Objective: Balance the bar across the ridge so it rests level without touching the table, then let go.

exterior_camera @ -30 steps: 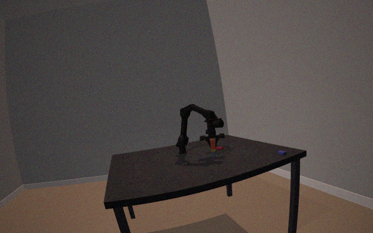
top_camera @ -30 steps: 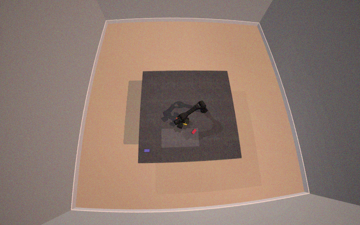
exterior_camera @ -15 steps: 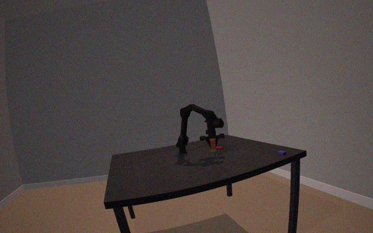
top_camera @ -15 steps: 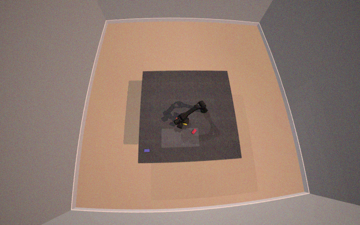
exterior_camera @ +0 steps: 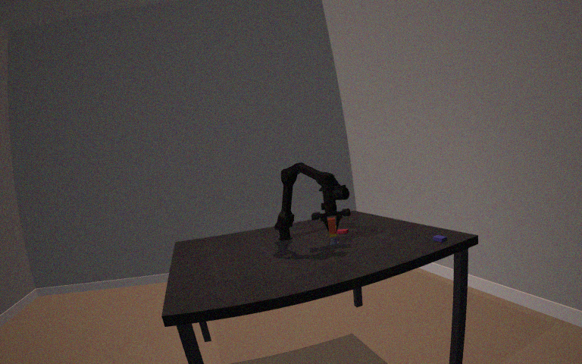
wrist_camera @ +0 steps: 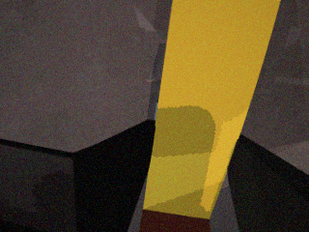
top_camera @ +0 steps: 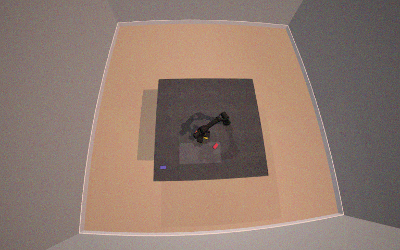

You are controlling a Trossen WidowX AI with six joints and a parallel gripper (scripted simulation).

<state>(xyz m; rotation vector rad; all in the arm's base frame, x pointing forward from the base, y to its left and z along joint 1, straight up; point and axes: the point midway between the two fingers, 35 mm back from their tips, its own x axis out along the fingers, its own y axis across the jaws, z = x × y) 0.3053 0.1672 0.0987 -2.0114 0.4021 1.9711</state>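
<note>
Part yellow, part orange-red, the bar (top_camera: 205, 137) (wrist_camera: 210, 72) runs from top centre to bottom centre of the wrist view — gripped between the gripper's (top_camera: 201, 135) (exterior_camera: 332, 228) (wrist_camera: 185, 159) fingers. Right of it in the top view lies a red block (top_camera: 215, 146) (exterior_camera: 342, 231); a blue block (top_camera: 163, 166) (exterior_camera: 439, 238) sits lower left — near the table's (top_camera: 236, 97) (exterior_camera: 240, 274) corner.

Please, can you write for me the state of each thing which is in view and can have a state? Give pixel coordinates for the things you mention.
Claw (top_camera: 202, 136) (exterior_camera: 332, 230) (wrist_camera: 192, 135): closed on the bar.
Bar (top_camera: 205, 137) (exterior_camera: 331, 225) (wrist_camera: 208, 63): held in the claw; contact with the ridge unclear.
Ridge (exterior_camera: 334, 241) (wrist_camera: 154, 77): below the bar, mostly hidden.
Red block (top_camera: 215, 146) (exterior_camera: 342, 231): lying on the table, not held.
Blue block (top_camera: 163, 166) (exterior_camera: 439, 238): lying near the table (top_camera: 206, 94) (exterior_camera: 240, 274) edge, not held.
</note>
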